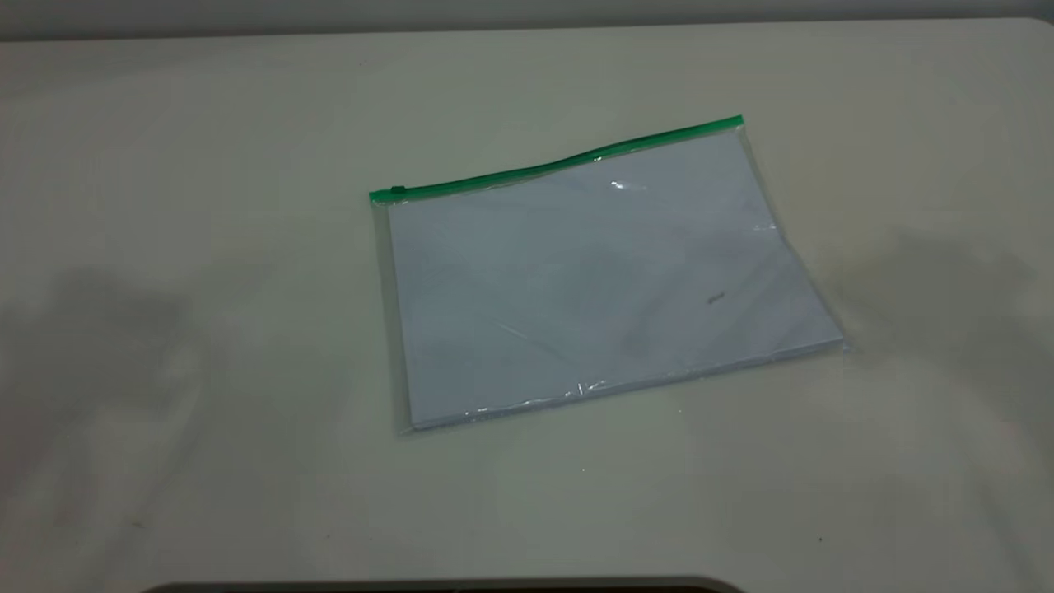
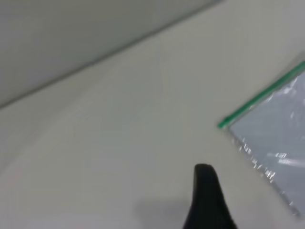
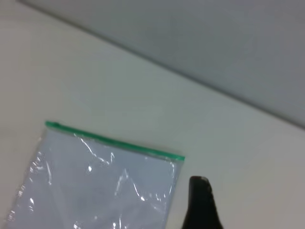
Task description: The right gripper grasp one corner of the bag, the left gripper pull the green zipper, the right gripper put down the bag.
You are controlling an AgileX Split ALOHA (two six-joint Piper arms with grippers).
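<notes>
I see the bag (image 1: 597,284) lying flat near the middle of the table (image 1: 165,165), untouched, with white paper sheets (image 1: 576,305) filling it. The green zipper (image 1: 556,162) runs along its far edge, the slider tab (image 1: 398,190) sitting at the left end. From the left wrist camera, one finger of the left gripper (image 2: 208,200) hangs above bare table beside the bag's corner. The right gripper (image 3: 202,202) hovers high above the table, away from the bag. I cannot tell whether either claw is spread or closed.
</notes>
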